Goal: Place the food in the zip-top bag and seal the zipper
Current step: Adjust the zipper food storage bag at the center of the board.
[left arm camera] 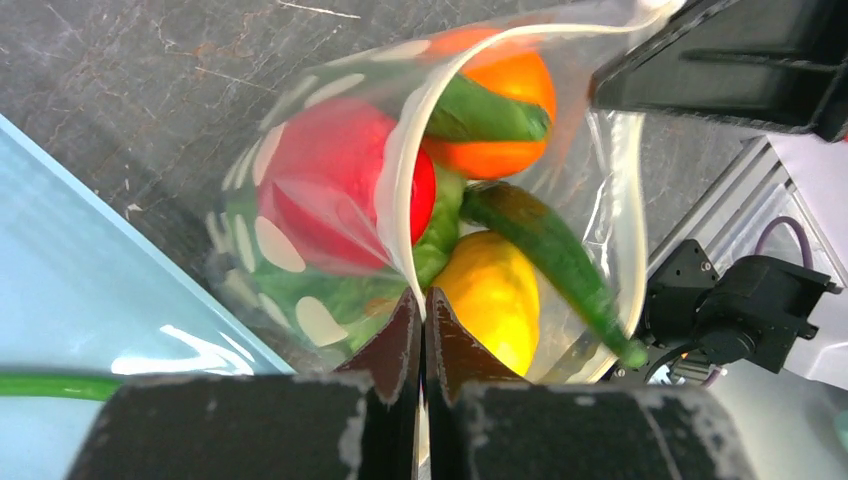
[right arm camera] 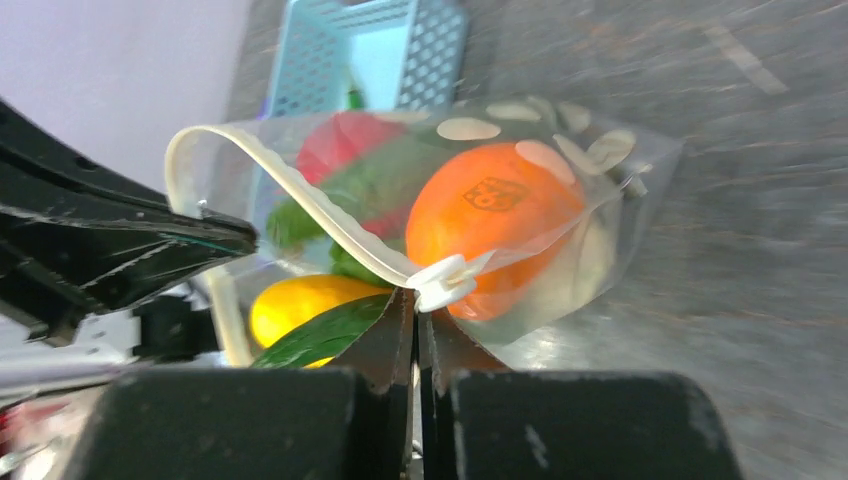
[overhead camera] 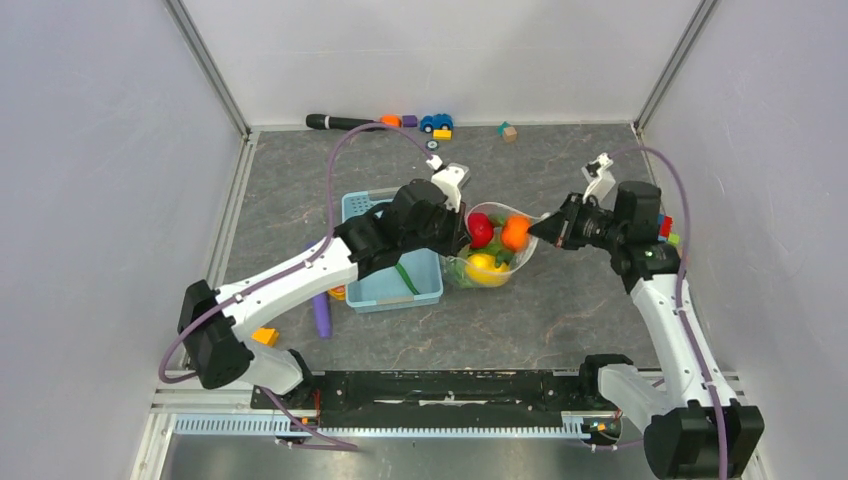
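Our left gripper (left arm camera: 422,296) is pinched tight on the zipper (left arm camera: 398,200) at the mouth edge nearest the blue basket (overhead camera: 380,298). We see the right gripper (right arm camera: 415,298) clamped on the same strip at the edge farthest from the basket, by its white slider. The zip-top bag (right arm camera: 610,160) sits just beside the basket, its mouth gaping. Inside it we see a red piece (left arm camera: 340,170), an orange piece (right arm camera: 490,215), a yellow piece (left arm camera: 495,300) and a green cucumber (left arm camera: 550,250).
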### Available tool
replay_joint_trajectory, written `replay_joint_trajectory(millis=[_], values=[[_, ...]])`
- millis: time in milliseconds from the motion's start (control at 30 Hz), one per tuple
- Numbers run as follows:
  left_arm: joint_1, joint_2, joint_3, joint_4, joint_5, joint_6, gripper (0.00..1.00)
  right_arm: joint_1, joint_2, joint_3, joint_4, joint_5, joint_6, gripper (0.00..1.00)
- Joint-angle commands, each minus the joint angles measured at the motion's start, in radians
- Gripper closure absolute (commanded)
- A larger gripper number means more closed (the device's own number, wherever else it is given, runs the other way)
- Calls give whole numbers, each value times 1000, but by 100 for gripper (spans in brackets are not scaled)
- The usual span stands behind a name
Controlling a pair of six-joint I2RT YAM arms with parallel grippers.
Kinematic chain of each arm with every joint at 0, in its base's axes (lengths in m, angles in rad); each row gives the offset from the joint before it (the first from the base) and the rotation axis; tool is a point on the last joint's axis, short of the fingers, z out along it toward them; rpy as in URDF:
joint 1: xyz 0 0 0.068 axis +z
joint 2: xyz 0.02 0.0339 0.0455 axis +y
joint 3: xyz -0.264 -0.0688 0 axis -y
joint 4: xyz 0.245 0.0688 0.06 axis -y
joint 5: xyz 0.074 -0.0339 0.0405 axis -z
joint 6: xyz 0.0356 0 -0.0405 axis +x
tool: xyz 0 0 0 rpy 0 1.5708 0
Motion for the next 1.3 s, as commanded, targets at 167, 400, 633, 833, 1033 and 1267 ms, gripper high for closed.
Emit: replay_joint_trajectory(millis=[167, 400, 633, 833, 1033, 1267], values=[[-5, 176, 261, -161, 34, 89, 98, -24, 22, 315, -532, 339, -368, 100], [-5, 293, 367, -185, 133, 120, 65, -24, 13, 284, -530, 279, -346, 100], [-7, 284, 394, -243, 180, 205, 27, -24, 9, 270, -472, 188, -298, 100], [-92, 128, 326, -236, 113, 356, 1, -24, 3, 272, -455, 137, -275, 100], [-154, 59, 299, -222, 115, 389, 0, -24, 2, 273, -444, 104, -274, 100], [-179, 137, 315, -234, 136, 287, 14, -24, -18, 260, -427, 82, -264, 100]])
